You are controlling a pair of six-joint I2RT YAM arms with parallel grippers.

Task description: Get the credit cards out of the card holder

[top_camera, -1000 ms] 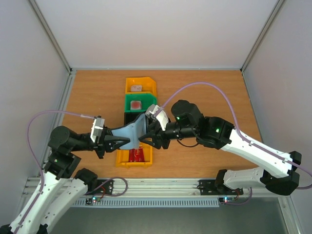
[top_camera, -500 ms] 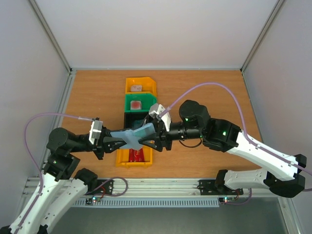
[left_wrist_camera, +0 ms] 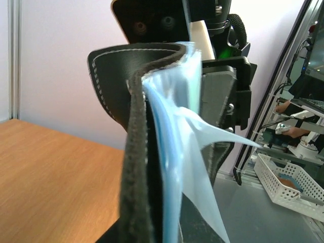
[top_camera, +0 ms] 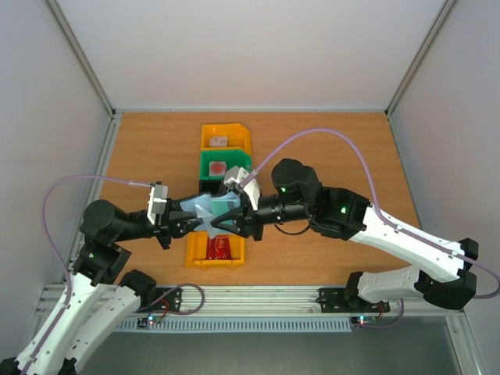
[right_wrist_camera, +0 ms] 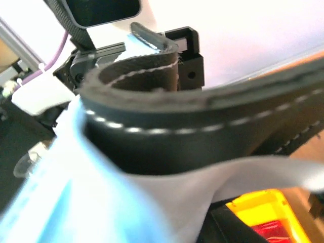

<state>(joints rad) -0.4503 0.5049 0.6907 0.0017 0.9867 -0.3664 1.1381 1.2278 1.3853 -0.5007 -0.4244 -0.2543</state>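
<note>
The card holder (top_camera: pixel 208 212) hangs in the air between my two grippers, above the near yellow bin, with its pale blue pockets fanned open. My left gripper (top_camera: pixel 180 225) is shut on its left side. My right gripper (top_camera: pixel 234 222) is closing on its right side. The left wrist view shows the black cover (left_wrist_camera: pixel 135 152) edge-on with the blue pockets (left_wrist_camera: pixel 174 157) beside it. The right wrist view shows the stitched black cover (right_wrist_camera: pixel 202 119) bent over the pale pockets (right_wrist_camera: pixel 96 202). A red credit card (top_camera: pixel 221 248) lies in the near yellow bin. A green card shows in the pockets.
Bins stand in a row down the table's middle: a far yellow bin (top_camera: pixel 224 137), a green bin (top_camera: pixel 225 165), a black bin (top_camera: pixel 208 187) largely hidden, and the near yellow bin (top_camera: pixel 195 254). That bin also shows in the right wrist view (right_wrist_camera: pixel 263 210).
The two grippers have come closer together over the near yellow bin. The holder between them has buckled and its blue pockets fan out more.
</note>
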